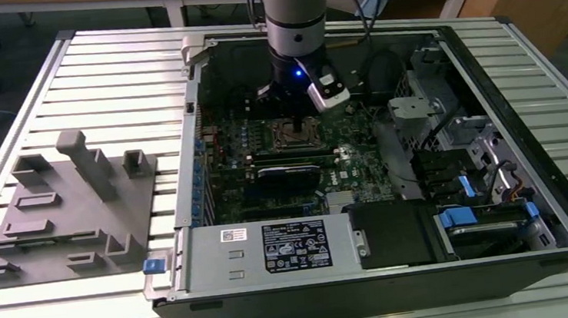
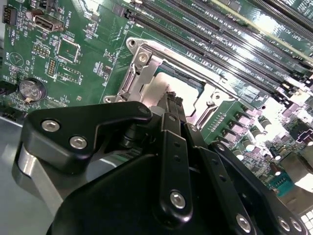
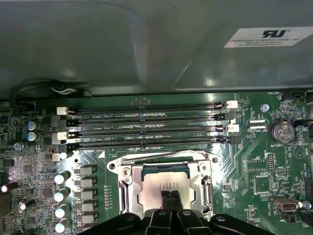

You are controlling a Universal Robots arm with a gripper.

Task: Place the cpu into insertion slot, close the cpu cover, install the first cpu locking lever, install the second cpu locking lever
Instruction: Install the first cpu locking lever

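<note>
Memory slots (image 3: 146, 125) run lengthwise just beside the socket; the cpu (image 3: 164, 182) lies flat inside it, framed by the cpu cover (image 3: 164, 169). The gripper (image 3: 170, 200), fingers pressed together, touches the chip's top.

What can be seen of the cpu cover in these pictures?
The cpu cover is a thin, shiny metal frame with a large square window. It lies flat, closed on the socket of the green motherboard; the cpu shows through its window. The tool is directly over that window, its fingertips close together above the chip.
</note>
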